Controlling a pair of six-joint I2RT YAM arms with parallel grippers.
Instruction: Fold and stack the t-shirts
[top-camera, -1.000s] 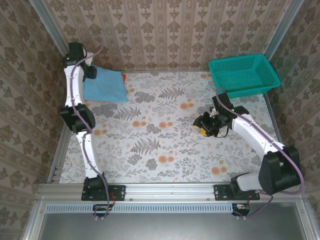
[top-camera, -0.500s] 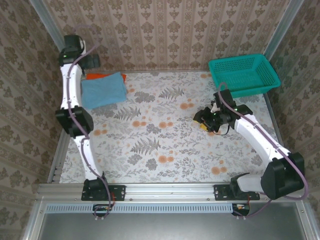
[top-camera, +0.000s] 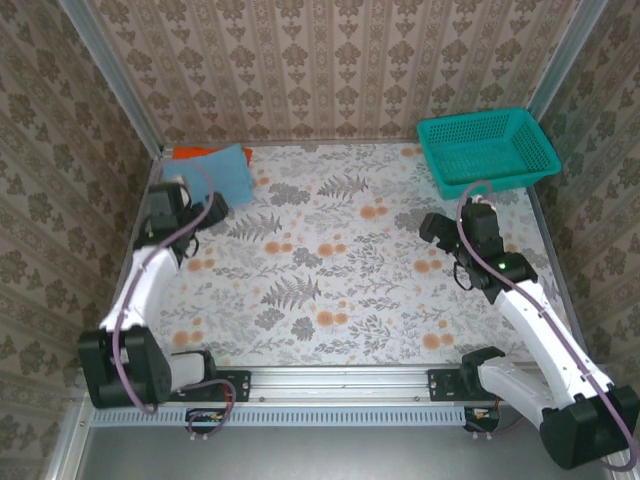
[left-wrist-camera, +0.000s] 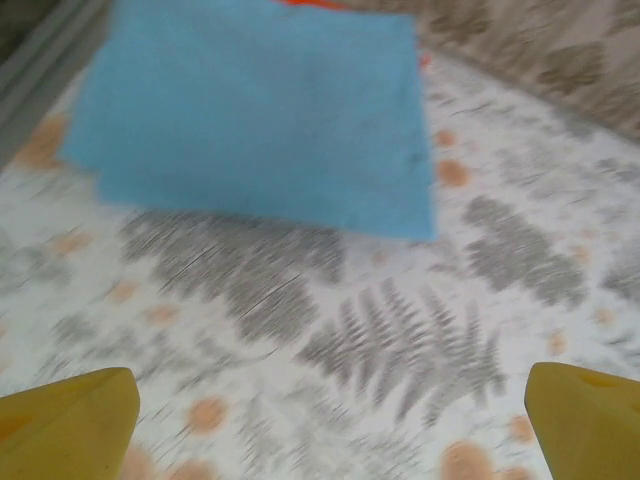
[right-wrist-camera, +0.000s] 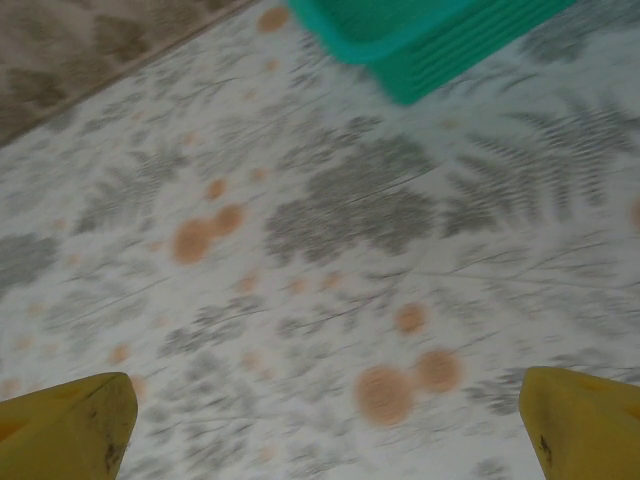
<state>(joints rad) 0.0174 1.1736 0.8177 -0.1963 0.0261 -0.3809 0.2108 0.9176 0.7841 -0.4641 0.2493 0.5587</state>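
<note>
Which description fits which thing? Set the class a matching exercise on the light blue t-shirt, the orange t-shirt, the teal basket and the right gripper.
Things
1. light blue t-shirt
2. orange t-shirt
3. teal basket
4. right gripper

Descriptions
A. stands at the far right corner of the table
B. shows as a strip at the far left, under another cloth
C. lies folded on top at the far left
D. open, over bare floral surface, with a basket corner ahead

Pairs: 1-C, 2-B, 3-A, 4-D
</note>
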